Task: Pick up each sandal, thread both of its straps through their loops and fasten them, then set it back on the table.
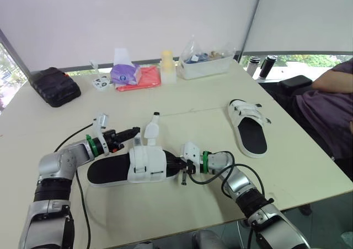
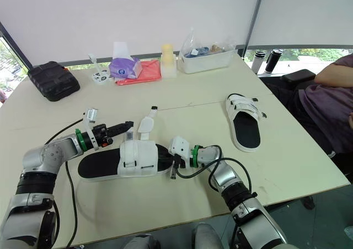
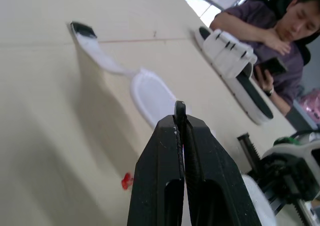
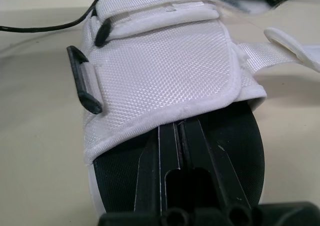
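White mesh forms the upper (image 4: 165,71) of the near sandal (image 1: 144,163), which lies flat on the surface (image 1: 193,100) between the two arms, its black footbed (image 1: 107,171) exposed at the heel end. One strap (image 1: 151,129) is unfastened and trails off the upper onto the surface on the side away from the robot, so this sandal is judged unfinished.

The left gripper (image 3: 180,109) hovers just beside that strap with its fingers pressed together and the black-tipped end of the other strap between them. It is probably pulling that strap end through its loop.

The right gripper (image 4: 176,131) lies along the footbed at the toe end, fingers closed and tips tucked at the hem of the upper. Whether they pinch the hem cannot be told. This placement appears meant to steady the sandal while the other arm works.

A black loop (image 4: 82,86) sits on the upper's side, the likely target for threading.

The second sandal (image 1: 249,129) rests well apart to the right, its straps apparently closed, near a seated person (image 1: 331,95).
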`<move>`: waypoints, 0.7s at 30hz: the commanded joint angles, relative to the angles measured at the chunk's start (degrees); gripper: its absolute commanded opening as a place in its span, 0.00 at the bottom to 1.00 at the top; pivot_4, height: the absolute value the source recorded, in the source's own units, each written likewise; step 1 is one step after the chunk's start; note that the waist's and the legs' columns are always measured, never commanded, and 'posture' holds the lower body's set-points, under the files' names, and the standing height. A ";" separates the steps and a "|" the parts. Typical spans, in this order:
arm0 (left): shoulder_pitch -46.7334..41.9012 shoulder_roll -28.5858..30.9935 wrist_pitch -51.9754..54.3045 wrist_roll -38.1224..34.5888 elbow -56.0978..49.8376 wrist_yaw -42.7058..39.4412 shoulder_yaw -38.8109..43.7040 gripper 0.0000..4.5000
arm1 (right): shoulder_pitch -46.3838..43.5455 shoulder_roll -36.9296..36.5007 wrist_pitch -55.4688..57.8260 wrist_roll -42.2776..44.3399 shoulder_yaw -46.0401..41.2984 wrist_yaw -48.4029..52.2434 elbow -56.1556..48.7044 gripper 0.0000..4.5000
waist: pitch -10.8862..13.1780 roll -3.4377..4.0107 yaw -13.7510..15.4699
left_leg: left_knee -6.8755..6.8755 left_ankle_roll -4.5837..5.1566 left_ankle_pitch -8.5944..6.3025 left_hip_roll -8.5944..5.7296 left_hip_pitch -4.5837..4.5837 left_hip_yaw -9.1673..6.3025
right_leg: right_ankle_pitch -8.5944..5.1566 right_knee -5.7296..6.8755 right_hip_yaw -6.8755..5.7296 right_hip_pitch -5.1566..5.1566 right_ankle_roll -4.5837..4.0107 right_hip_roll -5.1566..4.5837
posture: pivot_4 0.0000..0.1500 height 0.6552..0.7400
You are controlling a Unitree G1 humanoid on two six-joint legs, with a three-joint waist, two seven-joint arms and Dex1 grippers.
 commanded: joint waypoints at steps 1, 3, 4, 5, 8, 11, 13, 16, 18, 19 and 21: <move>0.71 0.02 -1.76 2.04 -0.13 -0.19 -0.35 0.15 | 3.36 -1.36 4.63 -4.70 2.23 -1.52 6.36 0.00 | 0.00 -0.01 0.02 | 0.00 0.00 0.00 0.01 0.00 0.00 | 0.00 0.00 0.00 0.00 0.00 0.00 | 1.00 1.00; 1.50 -0.21 -3.80 3.83 -1.17 -0.06 -1.06 0.32 | 3.41 -1.42 4.62 -4.68 2.21 -1.50 6.25 0.00 | 0.00 -0.01 0.01 | 0.00 0.00 0.00 0.02 0.00 0.00 | 0.00 0.00 0.00 0.00 0.00 -0.01 | 1.00 1.00; 1.71 -0.36 -4.62 4.51 -1.42 0.10 -1.15 0.44 | 3.42 -1.45 4.64 -4.65 2.19 -1.46 6.13 0.00 | 0.00 -0.01 0.02 | 0.00 0.00 0.00 0.03 0.00 0.00 | 0.00 0.00 0.00 0.00 0.00 -0.02 | 1.00 1.00; 1.81 -0.51 -5.12 4.97 -1.50 0.18 -1.12 0.55 | 3.43 -1.47 4.65 -4.62 2.17 -1.43 6.04 0.00 | 0.00 -0.01 0.02 | -0.01 0.00 0.00 0.04 0.00 0.00 | 0.00 0.00 0.00 0.00 0.00 -0.02 | 1.00 1.00; 1.96 -0.46 -6.28 6.24 -1.36 0.57 -0.87 0.87 | 3.35 -1.54 4.73 -4.58 2.15 -1.31 5.63 0.00 | -0.01 -0.01 0.04 | -0.01 0.00 0.00 0.05 0.00 0.00 | 0.00 0.00 0.00 0.00 0.00 -0.03 | 1.00 1.00; 3.04 0.05 -6.88 6.83 -2.96 1.46 -0.01 0.99 | 3.48 -1.84 4.72 -4.53 2.04 -1.25 4.86 0.00 | 0.00 0.00 -0.01 | -0.01 0.00 0.00 0.05 0.00 0.00 | 0.00 0.00 0.00 -0.01 0.00 -0.03 | 1.00 1.00; 2.72 1.21 -6.47 6.21 -4.52 1.84 1.44 0.99 | 3.57 -2.07 4.90 -4.29 1.75 -1.23 4.34 0.00 | 0.01 -0.02 0.03 | -0.02 0.00 0.00 0.06 0.00 0.00 | 0.00 0.00 0.00 -0.01 0.00 -0.05 | 1.00 1.00; -1.11 2.98 -5.14 4.26 -5.02 2.59 4.26 0.99 | 3.55 -2.25 4.92 -4.18 1.66 -1.15 4.20 0.00 | 0.03 -0.06 0.20 | -0.02 0.00 0.00 0.06 -0.05 -0.02 | 0.00 -0.01 -0.03 -0.04 0.00 -0.06 | 1.00 1.00; -4.98 3.41 -9.01 6.31 -3.45 3.92 4.40 0.99 | 3.46 -2.19 4.64 -4.36 1.88 -1.04 4.54 0.00 | 0.04 -0.15 0.54 | 0.00 0.00 0.00 0.05 -0.07 -0.04 | 0.00 -0.01 -0.07 -0.04 0.01 -0.06 | 1.00 1.00; -8.16 2.60 -12.79 8.38 -1.47 6.21 4.30 0.99 | 3.28 -2.06 4.50 -4.42 2.02 -0.91 4.77 0.00 | 0.04 -0.15 0.74 | 0.01 0.00 0.00 0.04 -0.05 -0.04 | 0.00 -0.01 -0.08 -0.01 0.01 -0.05 | 1.00 1.00; -12.26 1.12 -18.62 11.49 1.80 9.22 3.58 0.99 | 3.05 -1.74 4.31 -4.57 2.23 -0.87 5.07 0.00 | 0.01 -0.21 1.13 | 0.05 -0.01 0.00 0.02 -0.04 -0.05 | 0.01 -0.02 -0.10 0.02 0.02 -0.05 | 1.00 1.00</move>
